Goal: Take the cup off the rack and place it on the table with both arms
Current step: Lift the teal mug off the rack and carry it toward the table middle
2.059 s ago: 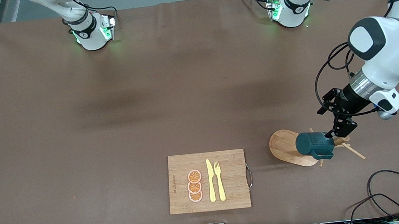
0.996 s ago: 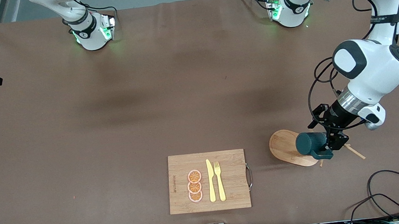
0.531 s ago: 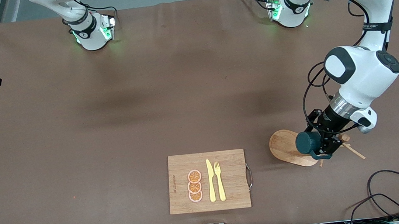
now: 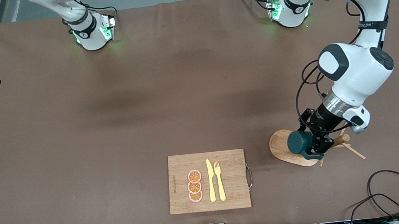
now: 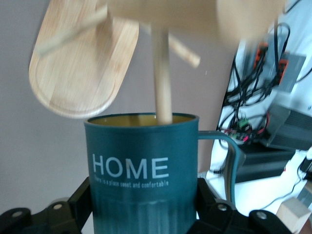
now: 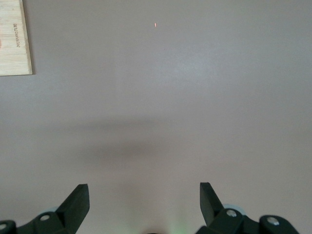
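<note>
Cup (image 5: pixel 142 170) is hanging on a rack (image 4: pixel 292 146) peg, its long axis lying along that peg; left gripper (image 4: pixel 314 145) is clamping its sides. Right gripper (image 6: pixel 144 204) is waiting, fingers spread, over bare table (image 4: pixel 113 136).

Brown matte table (image 4: pixel 113 136), wide and flat. Near the front camera's edge, a rectangular bamboo cutting board (image 4: pixel 233 182) with a metal handle on the side toward the left arm's end; on the board, three orange slices (image 4: pixel 194 186), a yellow knife (image 4: pixel 210 180) and a yellow fork (image 4: pixel 219 180) (all lying flat, side by side). Beside the board, toward the left arm's end, the rack (image 4: pixel 281 147) standing on its oval base. Black cables (image 4: pixel 397 195) looped at that end's near corner.
</note>
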Robot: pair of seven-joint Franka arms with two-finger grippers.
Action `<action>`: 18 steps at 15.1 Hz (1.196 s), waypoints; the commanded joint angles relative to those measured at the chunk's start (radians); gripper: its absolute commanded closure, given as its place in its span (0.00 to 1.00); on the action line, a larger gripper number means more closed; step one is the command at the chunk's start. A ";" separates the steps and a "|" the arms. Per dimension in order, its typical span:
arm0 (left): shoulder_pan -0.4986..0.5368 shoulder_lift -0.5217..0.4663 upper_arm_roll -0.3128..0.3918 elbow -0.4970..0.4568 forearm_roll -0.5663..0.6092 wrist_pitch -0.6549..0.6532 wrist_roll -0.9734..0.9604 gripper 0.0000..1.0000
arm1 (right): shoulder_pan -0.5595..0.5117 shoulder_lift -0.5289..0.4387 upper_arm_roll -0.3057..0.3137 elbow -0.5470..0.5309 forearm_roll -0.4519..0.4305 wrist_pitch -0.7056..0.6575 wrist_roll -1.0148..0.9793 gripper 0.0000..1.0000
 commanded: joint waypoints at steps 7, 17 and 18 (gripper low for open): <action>-0.256 -0.003 -0.010 0.144 0.245 -0.083 -0.028 0.49 | 0.014 -0.016 -0.003 0.003 0.007 -0.016 0.012 0.00; -0.775 0.431 0.237 0.594 0.839 -0.262 -0.035 0.57 | 0.004 -0.013 -0.011 0.005 -0.001 0.015 0.000 0.00; -0.878 0.462 0.349 0.595 0.839 -0.262 -0.036 0.57 | 0.004 -0.013 -0.011 0.005 -0.002 0.012 0.001 0.00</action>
